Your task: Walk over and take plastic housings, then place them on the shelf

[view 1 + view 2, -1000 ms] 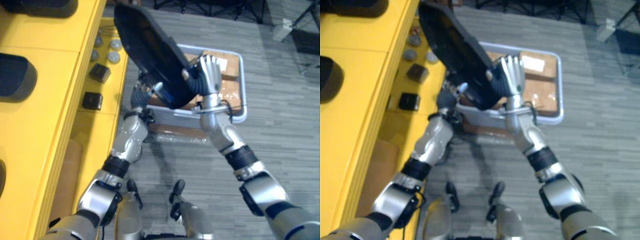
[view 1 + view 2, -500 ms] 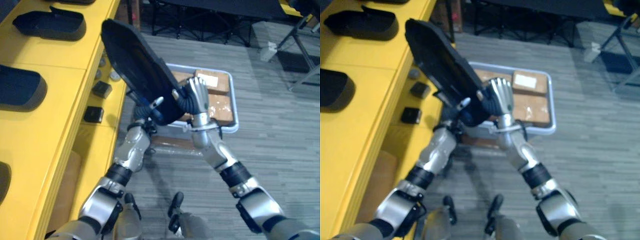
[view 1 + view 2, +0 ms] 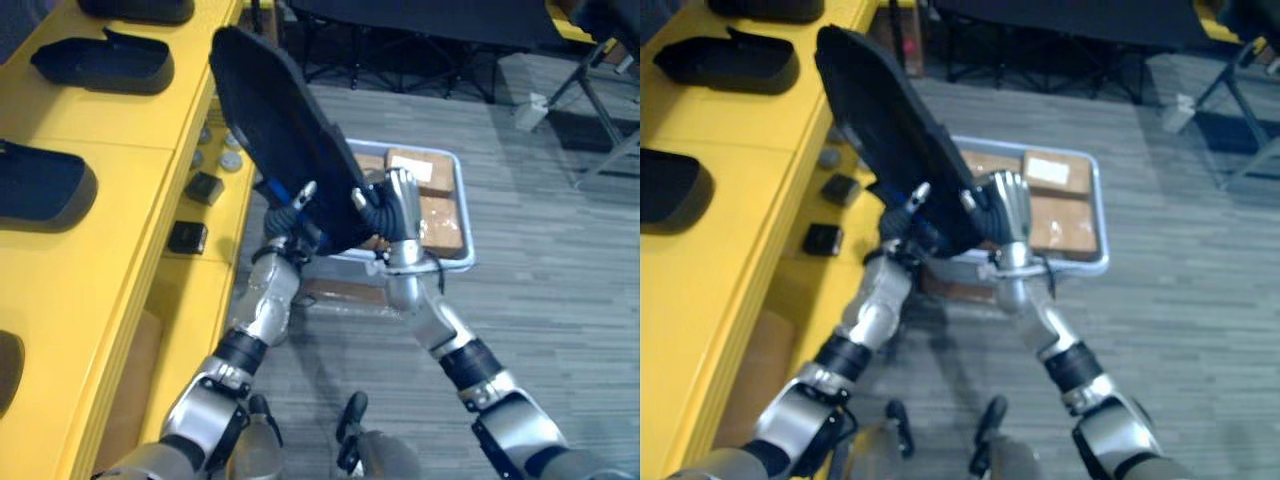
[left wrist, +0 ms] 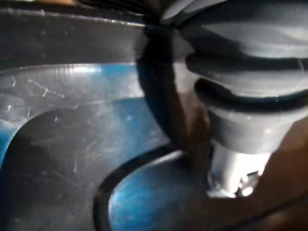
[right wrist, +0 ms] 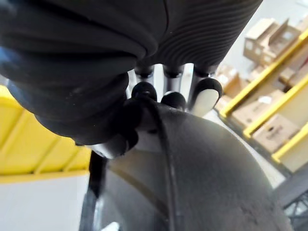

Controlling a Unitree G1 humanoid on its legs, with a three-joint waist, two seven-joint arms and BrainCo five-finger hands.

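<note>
A large black plastic housing [image 3: 285,140] is held up between both hands, steeply tilted, its top end leaning toward the yellow shelf [image 3: 110,140]. My right hand [image 3: 400,205] grips its lower right edge. In the right wrist view the fingertips [image 5: 173,98] curl over the rim of the housing [image 5: 216,183]. My left hand [image 3: 295,215] sits at the lower left edge, mostly hidden behind the housing, with one silver finger [image 3: 305,190] showing. The left wrist view looks straight at the housing's inner face [image 4: 72,144].
Four more black housings [image 3: 100,62] [image 3: 45,185] [image 3: 140,8] lie on the shelf top. The lower shelf level holds small black boxes [image 3: 205,187] and grey round pieces [image 3: 232,150]. A grey crate [image 3: 450,266] with brown cartons [image 3: 440,215] stands on the floor behind the hands.
The camera has tilted up, bringing more of the shelf top into view. The housing now stands steeper and closer to the shelf edge, with both hands still at its lower end.
</note>
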